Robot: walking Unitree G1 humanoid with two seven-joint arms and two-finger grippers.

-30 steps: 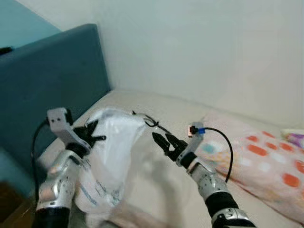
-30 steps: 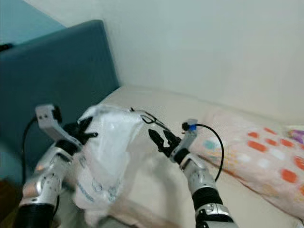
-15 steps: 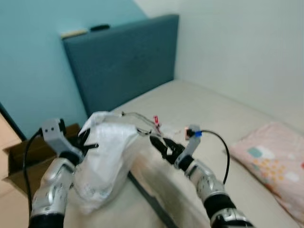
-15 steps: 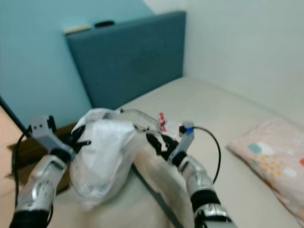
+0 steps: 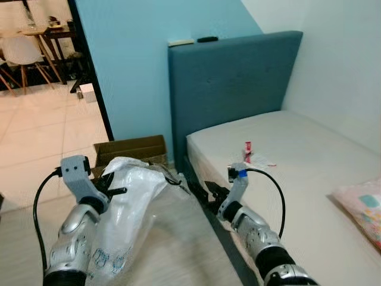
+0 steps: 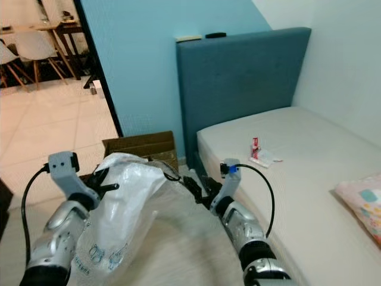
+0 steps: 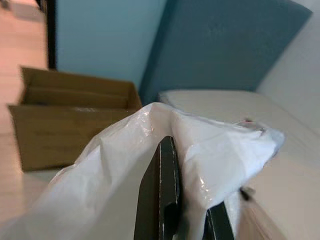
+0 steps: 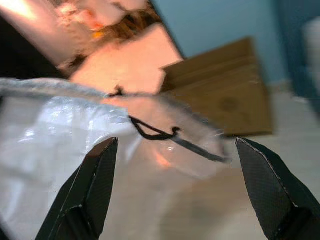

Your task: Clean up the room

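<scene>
Left hand (image 5: 113,186) pinches the rim of the thin, limp, slippery white plastic bag (image 5: 128,214) at lower left; right hand (image 6: 195,188), fingers spread, should grip the opposite rim near the black drawstring (image 8: 160,134).

blue printed marks on the white plastic bag (image 5: 128,223) are too blurred to read.

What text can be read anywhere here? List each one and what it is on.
None can be read.
Bag, held by the left gripper: blue print near its lower part, too blurred to read.
Red packet on the bed: any label is too small to read.
Cardboard box: no print can be made out.
</scene>
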